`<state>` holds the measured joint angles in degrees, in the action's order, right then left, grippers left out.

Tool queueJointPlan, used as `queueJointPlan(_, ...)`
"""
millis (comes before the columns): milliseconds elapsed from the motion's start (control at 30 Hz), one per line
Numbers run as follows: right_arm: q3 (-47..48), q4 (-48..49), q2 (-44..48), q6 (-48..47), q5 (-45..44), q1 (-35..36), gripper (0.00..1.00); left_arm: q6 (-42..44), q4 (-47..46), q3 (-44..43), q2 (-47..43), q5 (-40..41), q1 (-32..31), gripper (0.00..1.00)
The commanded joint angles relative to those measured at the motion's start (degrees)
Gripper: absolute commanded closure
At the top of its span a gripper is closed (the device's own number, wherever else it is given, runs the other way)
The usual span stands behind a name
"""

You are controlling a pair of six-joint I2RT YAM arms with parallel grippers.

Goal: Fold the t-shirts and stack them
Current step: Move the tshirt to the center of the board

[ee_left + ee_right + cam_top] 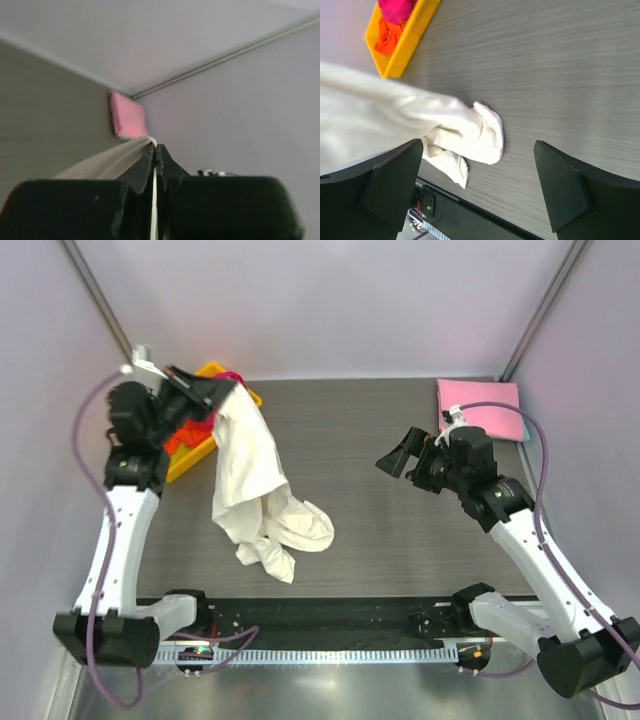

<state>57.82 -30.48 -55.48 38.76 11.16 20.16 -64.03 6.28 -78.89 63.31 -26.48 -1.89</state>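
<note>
Top view: left pincer (232, 390), raised and clamped on an edge of the white shirt (250, 470) — the cloth hangs from the jaws and bunches on the table (400, 540) below it, toward the near edge. Tray (188, 466) sits just beneath and behind this pincer. Right pincer (402, 454), jaws wide and holding nothing, faces the shirt from well apart. A folded pink shirt (480, 408) lies just behind it at the far corner. Left wrist view: jaws pressed together, a thin fold of white cloth pinched at the tips and trailing off to their left; pink shirt ahead, far off. Right wrist view: both fingers spread, nothing between them. The white shirt lies ahead and to the left, its crumpled lower end on the table in front of the gap. The tray is farther ahead on the left, holding a magenta shirt (395, 7) and an orange shirt (387, 37). Handling, by judgement: light, limp cloth with no stiffness, likely to sag and twist from a single hold — a second hold by the right pincer on a free corner or hem should let it spread flat.
</note>
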Motion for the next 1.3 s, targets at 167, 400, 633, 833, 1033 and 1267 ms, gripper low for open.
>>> queueJointPlan(167, -7.9, 8.4, -6.7, 5.2, 2.5, 1.8, 0.09, 10.8, 15.5, 18.6, 0.2, 8.3, -0.7, 1.0)
queueJointPlan(400, -12.4, 16.9, -16.6, 11.1, -3.8, 16.4, 0.1, 19.0, 24.8, 17.4, -1.7, 17.0, -0.7, 1.0)
queueJointPlan(633, -15.8, 25.6, -23.2, 10.1, -7.3, 23.7, 0.21, 21.0, 25.0, 19.5, -4.3, 13.9, -0.7, 1.0)
queueJointPlan(833, -14.7, 27.9, -29.4, 7.2, -10.4, 27.2, 0.27, 23.4, 25.5, 18.8, -4.5, 11.5, -0.7, 1.0)
queueJointPlan(1033, -14.6, 30.1, -33.9, 5.8, -10.9, 27.3, 0.48, 25.0, 26.2, 17.9, -4.9, 9.7, -0.7, 1.0)
queueJointPlan(1267, -7.4, 18.7, -32.5, 0.9, -21.4, 27.3, 0.96, 26.0, 29.0, 15.9, -4.5, 7.7, -0.7, 1.0)
